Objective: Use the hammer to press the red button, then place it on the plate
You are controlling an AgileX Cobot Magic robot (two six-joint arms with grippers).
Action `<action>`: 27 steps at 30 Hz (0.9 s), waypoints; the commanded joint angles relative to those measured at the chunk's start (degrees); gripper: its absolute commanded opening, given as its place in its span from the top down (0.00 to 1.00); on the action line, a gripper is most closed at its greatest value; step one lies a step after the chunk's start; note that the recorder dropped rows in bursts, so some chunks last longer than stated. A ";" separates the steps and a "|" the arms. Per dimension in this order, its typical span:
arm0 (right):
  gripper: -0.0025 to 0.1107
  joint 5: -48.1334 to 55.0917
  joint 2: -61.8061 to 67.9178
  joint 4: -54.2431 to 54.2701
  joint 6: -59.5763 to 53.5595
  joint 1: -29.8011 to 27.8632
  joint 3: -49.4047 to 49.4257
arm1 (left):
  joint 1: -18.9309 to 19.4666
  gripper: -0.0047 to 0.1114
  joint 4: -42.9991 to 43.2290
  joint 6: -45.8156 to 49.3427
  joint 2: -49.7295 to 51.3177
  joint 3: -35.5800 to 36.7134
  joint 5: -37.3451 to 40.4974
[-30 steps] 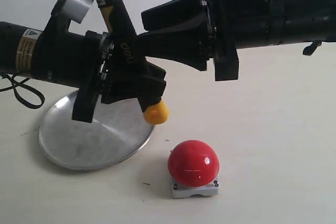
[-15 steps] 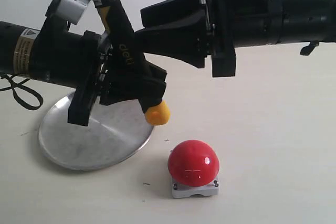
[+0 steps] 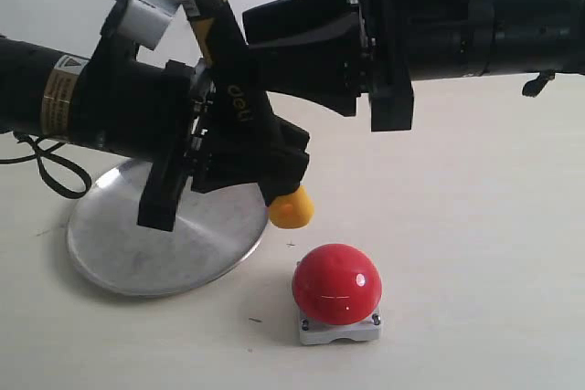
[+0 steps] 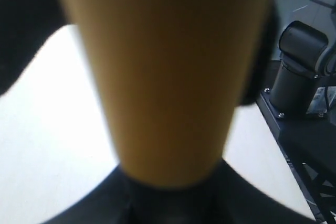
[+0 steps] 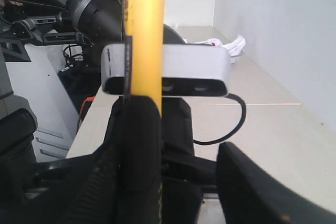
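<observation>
My left gripper (image 3: pixel 279 166) is shut on the hammer (image 3: pixel 239 102), gripping its black handle. The hammer is tilted, its yellow rounded end (image 3: pixel 291 209) hanging low just above and left of the red button (image 3: pixel 336 282); its head is out of view past the top. In the left wrist view the blurred yellow handle (image 4: pixel 163 77) fills the picture. My right gripper (image 3: pixel 251 43) is open, its fingertips reaching the upper handle from the right. In the right wrist view the handle (image 5: pixel 144 35) stands next to one finger (image 5: pixel 100 182), apart from the other. The steel plate (image 3: pixel 137 248) lies under the left arm.
The button's grey base (image 3: pixel 338 328) rests on the pale table. A black cable (image 3: pixel 41 166) loops at the far left beside the plate. The left arm's wrist camera (image 5: pixel 168 77) faces the right wrist view.
My left arm has moved right and a little down with the hammer, bringing its yellow end closer to the red button. The right arm has barely moved.
</observation>
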 commanded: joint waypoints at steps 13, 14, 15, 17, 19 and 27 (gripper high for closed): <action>0.51 -0.52 0.19 0.87 4.89 0.18 -0.46 | -2.69 0.96 -6.63 0.46 -0.59 -0.18 3.34; 0.51 -0.52 0.19 0.87 4.89 0.18 -0.46 | -2.69 0.96 -7.36 0.46 -0.59 -0.18 3.24; 0.51 -0.52 0.34 0.87 4.99 0.18 -0.46 | -2.69 0.96 -7.81 0.46 -0.59 -0.18 3.12; 0.51 -0.52 0.46 0.87 5.33 0.18 -0.46 | -2.69 0.96 -9.25 0.46 -0.59 -0.18 3.12; 0.51 -0.52 0.86 0.87 5.44 0.18 -0.46 | -2.69 0.96 -10.37 0.72 -0.59 -0.18 3.24; 0.51 -0.52 2.76 2.40 5.44 0.18 -0.46 | -4.10 0.96 -11.53 1.18 -0.59 -0.18 4.39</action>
